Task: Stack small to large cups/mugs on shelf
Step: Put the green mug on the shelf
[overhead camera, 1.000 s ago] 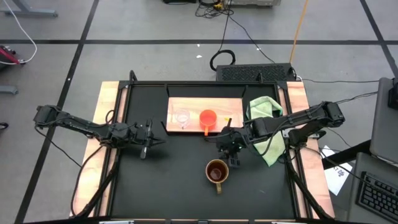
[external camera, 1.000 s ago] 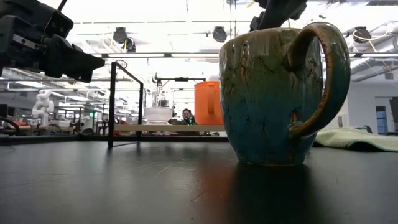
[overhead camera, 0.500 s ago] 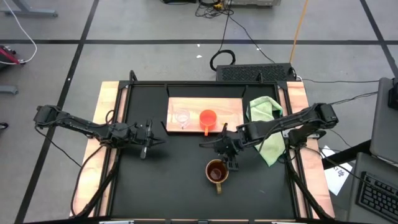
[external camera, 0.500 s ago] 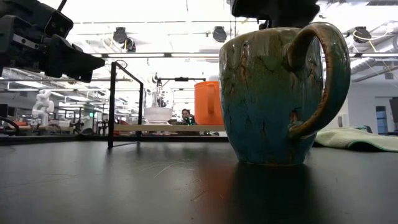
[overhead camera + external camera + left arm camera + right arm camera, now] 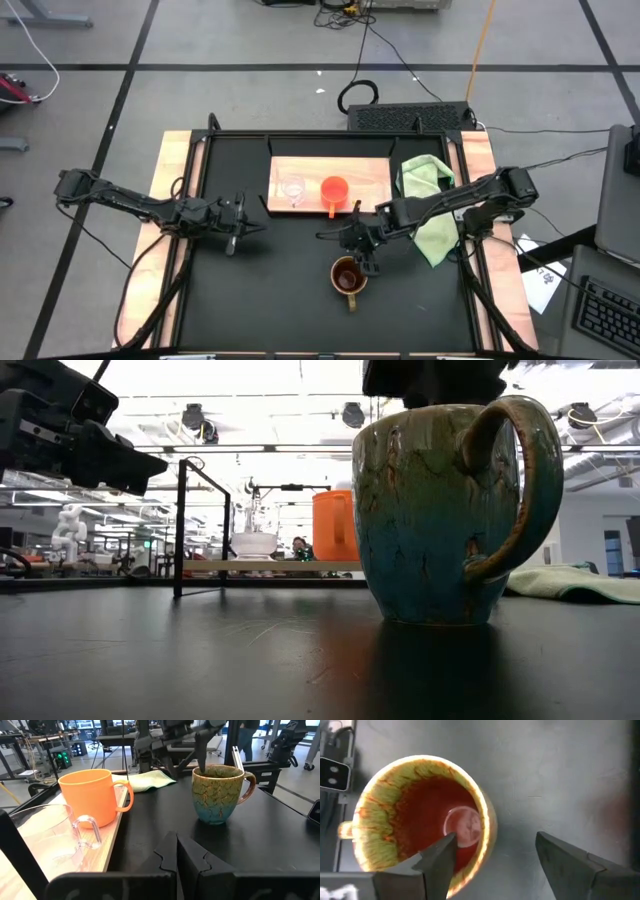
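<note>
The brown mug (image 5: 348, 277) stands upright on the black table, its handle toward the near edge. My right gripper (image 5: 359, 254) is open just above its far rim; in the right wrist view one finger (image 5: 437, 856) hangs over the mug's hollow (image 5: 415, 810) and the other (image 5: 565, 860) outside the wall. I cannot see them touch it. The orange mug (image 5: 334, 190) and the clear glass cup (image 5: 292, 190) stand on the wooden shelf (image 5: 370, 175). My left gripper (image 5: 245, 225) is shut and empty, to the table's left.
A light green cloth (image 5: 425, 190) lies to the right of the shelf, partly under my right arm. The shelf's dark frame (image 5: 181, 525) stands up at its left end. Bare black table lies between my left gripper and the brown mug.
My right gripper has moved toward the table's left and near edge and come down over the brown mug's far rim, staying open. The mug has not moved.
</note>
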You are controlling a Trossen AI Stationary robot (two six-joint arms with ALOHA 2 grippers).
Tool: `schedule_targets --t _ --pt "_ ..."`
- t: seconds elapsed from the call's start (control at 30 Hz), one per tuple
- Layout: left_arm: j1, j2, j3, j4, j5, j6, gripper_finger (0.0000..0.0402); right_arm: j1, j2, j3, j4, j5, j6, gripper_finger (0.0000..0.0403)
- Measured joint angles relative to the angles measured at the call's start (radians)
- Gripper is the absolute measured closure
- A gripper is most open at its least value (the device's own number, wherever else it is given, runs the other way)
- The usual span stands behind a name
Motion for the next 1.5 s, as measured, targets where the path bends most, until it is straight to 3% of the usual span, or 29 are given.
schedule_targets --t 0.17,0.63,1.0,1.5 --pt "0.0 0.0 0.0 -0.001 0.0 -0.001 0.0398 -0.008 0.055 0.0 0.023 -0.052 0.003 0.0148" --pt "0.0 0.0 0.0 -0.007 0.0 0.0 0.0398 -0.015 0.065 0.0 0.035 -0.052 -0.029 0.016" --pt "0.0 0.0 0.0 -0.009 0.0 0.002 0.0398 -0.015 0.065 0.0 0.056 -0.053 -0.05 0.0265" --pt "0.0 0.0 0.0 -0.037 0.0 -0.001 0.0398 -0.017 0.065 -0.001 0.075 -0.044 -0.05 0.0377"
